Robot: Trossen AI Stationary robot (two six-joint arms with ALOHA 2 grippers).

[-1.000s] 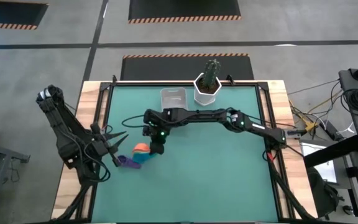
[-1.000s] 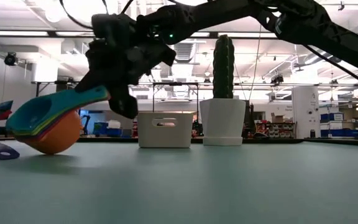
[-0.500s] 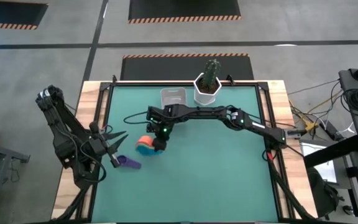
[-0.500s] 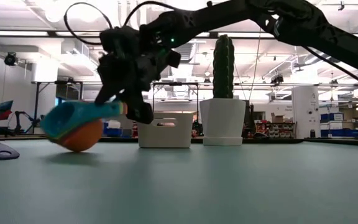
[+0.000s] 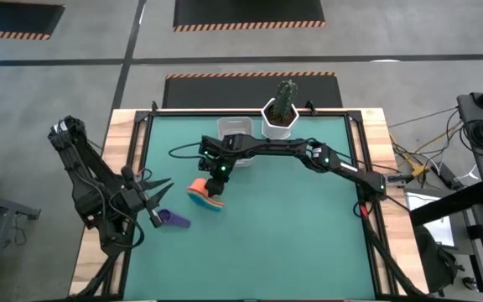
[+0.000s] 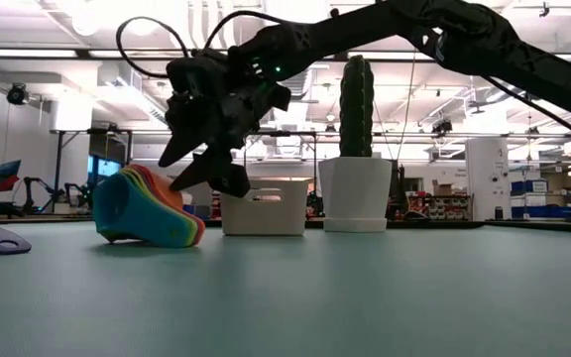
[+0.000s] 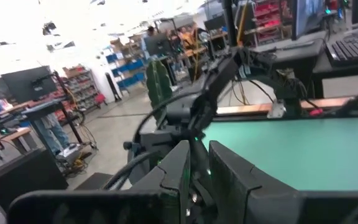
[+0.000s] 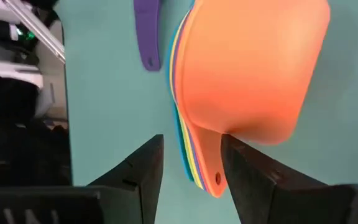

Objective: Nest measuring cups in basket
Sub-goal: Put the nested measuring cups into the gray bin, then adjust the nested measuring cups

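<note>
A stack of nested cups (image 5: pixel 205 192) was seen lying tipped on its side on the green worktop (image 5: pixel 292 226), orange cup outermost, with teal, yellow, red and blue rims showing behind it. In the low view the stack (image 6: pixel 149 208) rested on the surface with its open mouth turned sideways.

The right hand (image 5: pixel 216 174) was placed just above and behind the stack, its fingers apart. From the right wrist view the hand (image 8: pixel 188 163) was seen with one dark finger on either side of the stacked handles, and the orange cup (image 8: pixel 248 68) filled the space ahead of the fingertips. Whether the fingers touched the handles could not be told; nothing was seen clamped. In the low view the hand (image 6: pixel 201 164) was poised over the upper edge of the stack, apparently at or very near its rim.

A purple cup (image 5: pixel 173 218) lay apart from the stack, on the worktop beyond it as seen from the right hand, and close to the left hand. Its handle (image 8: pixel 146 34) was visible in the right wrist view.

The basket (image 5: pixel 234 131) stood behind the right hand near the far worktop edge, beside a white cactus pot (image 5: pixel 278 120). No cup could be seen in it.

The left hand (image 5: pixel 156 190) was parked at the worktop's left edge, fingers nearly together, holding nothing.
</note>
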